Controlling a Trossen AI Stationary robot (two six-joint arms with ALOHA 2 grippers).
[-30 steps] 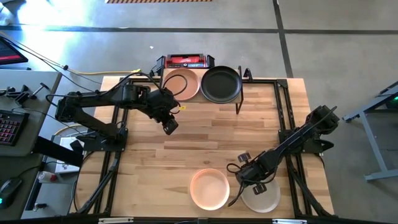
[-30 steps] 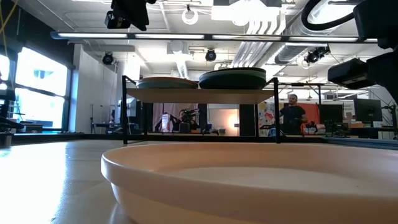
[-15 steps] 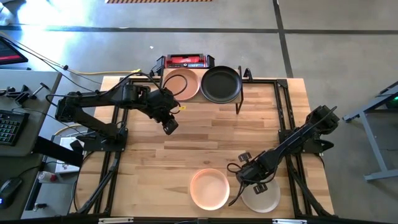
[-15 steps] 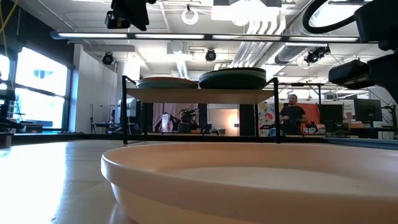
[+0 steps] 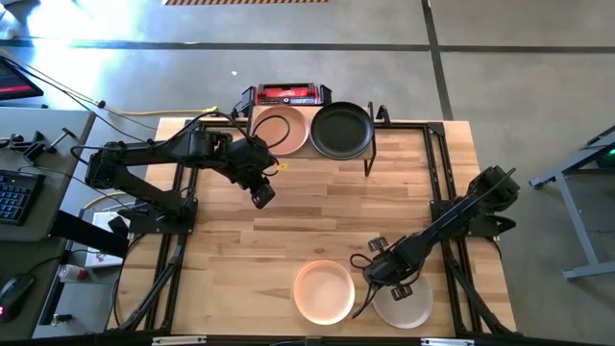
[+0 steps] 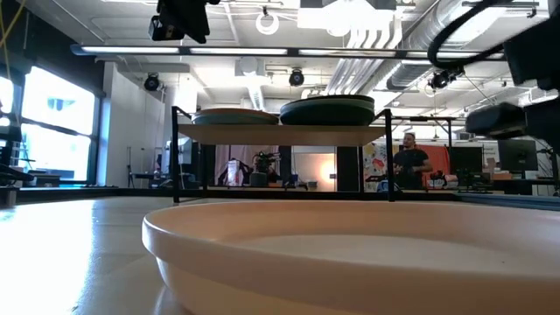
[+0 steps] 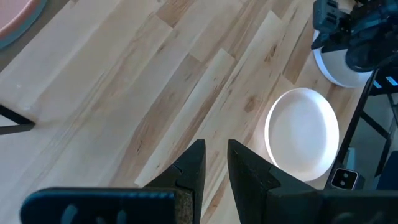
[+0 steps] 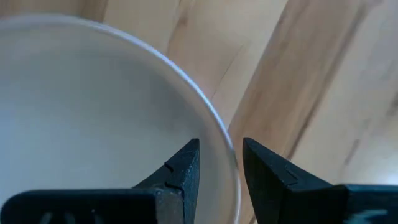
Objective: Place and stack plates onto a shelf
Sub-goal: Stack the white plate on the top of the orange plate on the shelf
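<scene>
My right gripper (image 8: 221, 163), fingers parted astride the cream plate's (image 5: 404, 308) rim and not yet clamped, suits this stiff, smooth, probably slippery dish: grip its edge.

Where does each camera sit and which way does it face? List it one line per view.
High view: overhead, straight down on the table; both arms, shelf.
Low view: table height, level past the peach-pink plate toward the shelf; left arm above.
Left wrist view: down past the left gripper, empty, onto the same plate.
Right wrist view: right gripper straddling the cream-white plate rim.
Shared: high and low both show the shelf.
</scene>
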